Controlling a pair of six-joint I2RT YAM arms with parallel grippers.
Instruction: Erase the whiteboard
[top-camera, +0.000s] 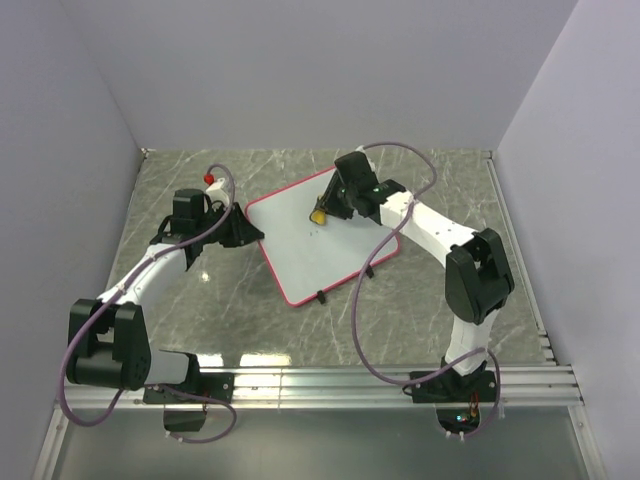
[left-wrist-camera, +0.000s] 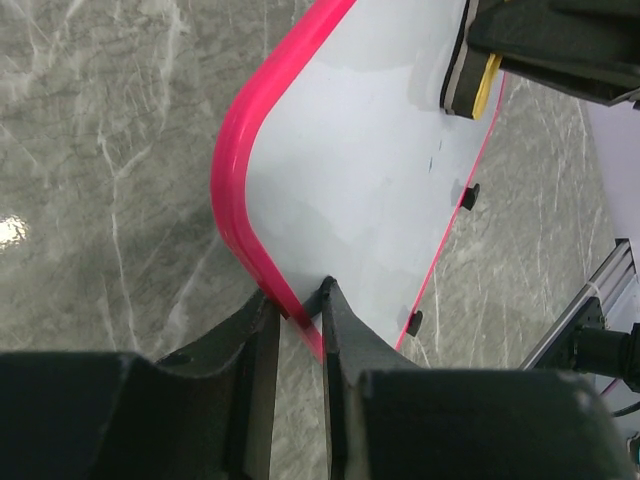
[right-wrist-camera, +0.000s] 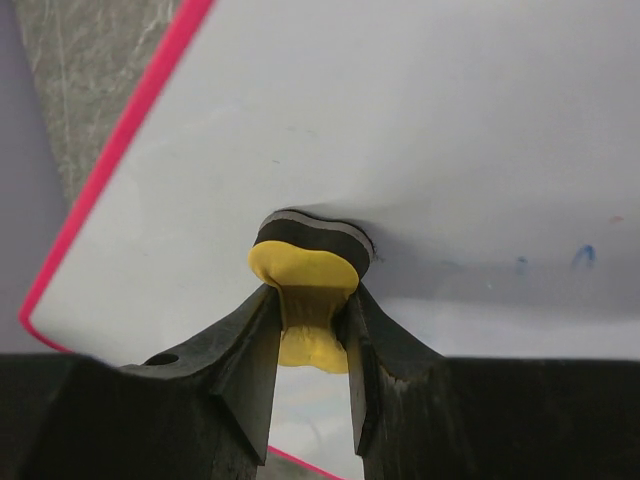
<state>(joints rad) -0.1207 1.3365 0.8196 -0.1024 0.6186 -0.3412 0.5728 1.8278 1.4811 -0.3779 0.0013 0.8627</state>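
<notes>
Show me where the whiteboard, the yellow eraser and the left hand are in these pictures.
whiteboard (top-camera: 325, 250): top external view, bare white surface near the middle.
yellow eraser (right-wrist-camera: 303, 268): right wrist view, its yellow upper lobe.
left hand (left-wrist-camera: 298, 300): left wrist view, between the fingertips, at the pink rim.

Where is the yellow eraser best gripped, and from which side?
Grip the eraser across its narrow waist, from the yellow back so the felt pad faces the whiteboard. The bone shape's wider ends likely stop slipping; the right end effector holds it this way.
</notes>
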